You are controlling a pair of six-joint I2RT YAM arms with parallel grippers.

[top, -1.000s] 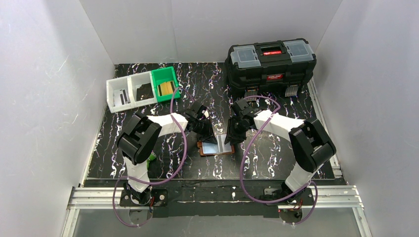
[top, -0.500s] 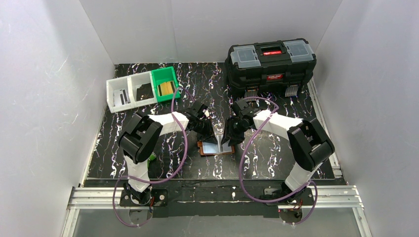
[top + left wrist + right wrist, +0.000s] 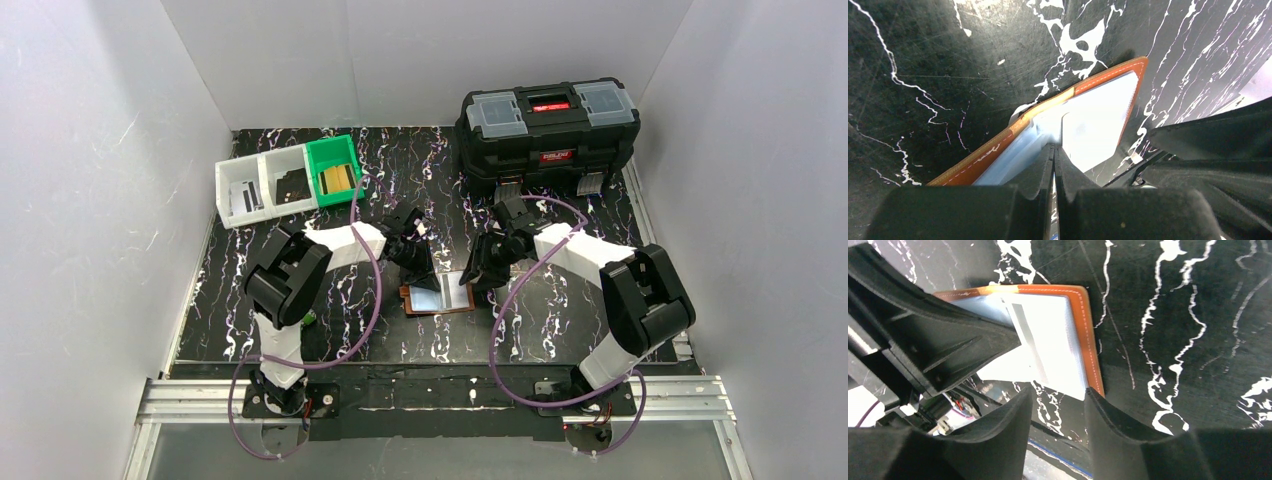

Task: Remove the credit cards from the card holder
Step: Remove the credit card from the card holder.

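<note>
The card (image 3: 1048, 347) in the wallet (image 3: 1089, 325) lay straight ahead of the parted right gripper (image 3: 1057, 400); the closed left gripper (image 3: 1054, 148) rested on the wallet.

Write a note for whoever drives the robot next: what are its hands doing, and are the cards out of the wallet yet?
Left gripper: jaws shut at the open brown leather folding card holder; whether they pinch anything is unclear.
Right gripper: jaws open, empty, by its edge.
Pale thin flat credit cards sit inside it, on the black marbled table.
Done: holder lies open. Left: pull every card out.
</note>
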